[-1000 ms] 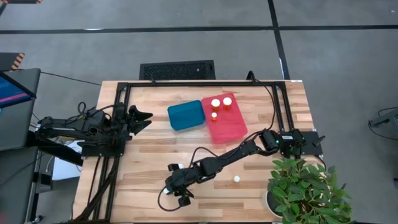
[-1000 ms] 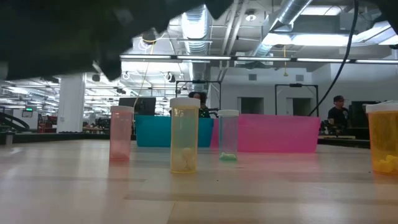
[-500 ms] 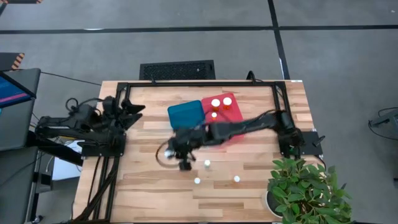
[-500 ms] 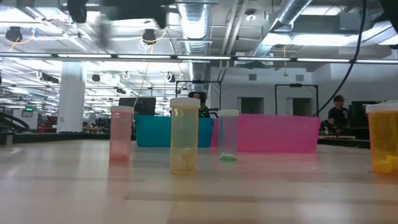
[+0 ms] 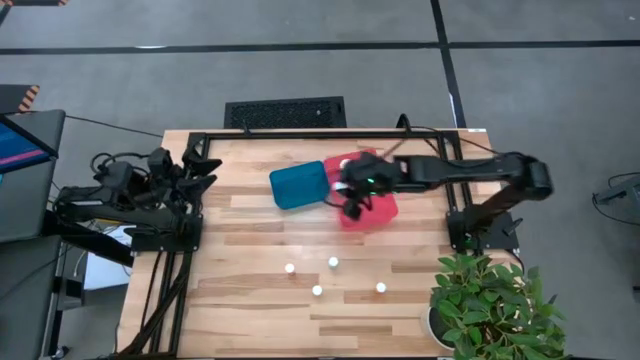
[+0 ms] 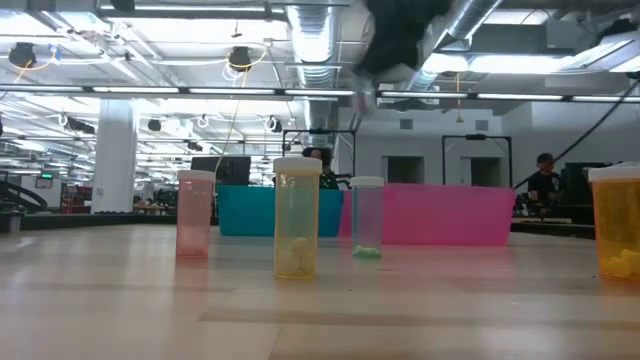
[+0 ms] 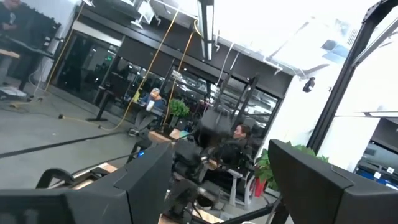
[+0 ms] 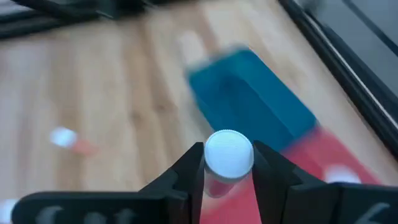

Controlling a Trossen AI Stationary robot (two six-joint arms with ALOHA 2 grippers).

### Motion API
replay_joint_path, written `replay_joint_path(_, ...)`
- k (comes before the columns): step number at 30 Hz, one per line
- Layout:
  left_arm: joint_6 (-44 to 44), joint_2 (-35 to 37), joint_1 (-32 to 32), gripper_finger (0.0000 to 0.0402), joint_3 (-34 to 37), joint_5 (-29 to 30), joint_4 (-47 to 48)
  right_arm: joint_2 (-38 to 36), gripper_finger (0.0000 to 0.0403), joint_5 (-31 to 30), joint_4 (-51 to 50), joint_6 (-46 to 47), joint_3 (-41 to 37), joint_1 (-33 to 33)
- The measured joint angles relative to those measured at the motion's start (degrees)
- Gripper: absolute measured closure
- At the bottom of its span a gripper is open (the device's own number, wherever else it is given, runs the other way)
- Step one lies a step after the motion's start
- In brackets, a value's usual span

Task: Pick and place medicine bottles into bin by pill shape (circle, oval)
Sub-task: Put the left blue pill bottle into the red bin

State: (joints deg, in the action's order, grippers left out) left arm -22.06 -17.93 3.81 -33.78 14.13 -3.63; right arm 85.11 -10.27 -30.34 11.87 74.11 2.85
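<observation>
The left arm waits folded at the left edge of the surface [image 5: 250, 300], its left gripper [image 5: 208, 165] raised near the far left corner, its fingers spread partly apart. Its wrist camera looks out into the room, where a person sits among monitors.

Near the middle of the far half, the blue bin [image 5: 299, 184] lies just beside the red bin [image 5: 385, 210], the two touching or nearly so along their facing sides. The right arm reaches in from the right edge and holds the right gripper [image 5: 352, 197] over the red bin, close to the seam with the blue one. In the right wrist view the right gripper [image 8: 228, 167] is pinching a medicine bottle [image 8: 228, 152] by its round white cap, one dark finger on each side, with both bins blurred below it. What bottles lie inside the red bin is hidden by the arm in the high view.

Toward the near edge four medicine bottles stand upright and apart from each other: the leftmost bottle [image 5: 290, 269], one nearer the edge [image 5: 317, 291], one farther in [image 5: 333, 263], and the rightmost bottle [image 5: 381, 288]. In the low view a pinkish bottle [image 6: 195, 214], a yellow bottle [image 6: 297, 217] and a clear bottle [image 6: 367, 217] stand before the bins, with an orange bottle [image 6: 616, 222] at the right. A potted plant [image 5: 490, 305] sits at the near right corner
</observation>
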Motion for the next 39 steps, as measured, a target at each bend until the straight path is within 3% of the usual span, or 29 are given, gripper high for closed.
replay_joint_path(7,-0.2,0.0,0.0,0.0142,0.0,1.8,0.1,-14.2,0.0285,-12.4,8.8,10.2,-21.7,0.4)
replay_joint_path(15,-0.8,0.0,0.0,0.0142,0.0,7.8,0.0,-14.8,0.0285,-14.9,24.4,12.1,-34.8,4.5)
replay_joint_path(29,-0.9,0.0,0.0,0.0142,0.0,12.2,0.3,0.1,0.0285,-14.8,39.2,10.8,-37.9,9.0)
replay_joint_path(39,-1.0,0.0,0.0,0.0142,0.0,12.2,0.3,0.3,0.0276,-15.0,38.5,10.1,-37.8,9.6)
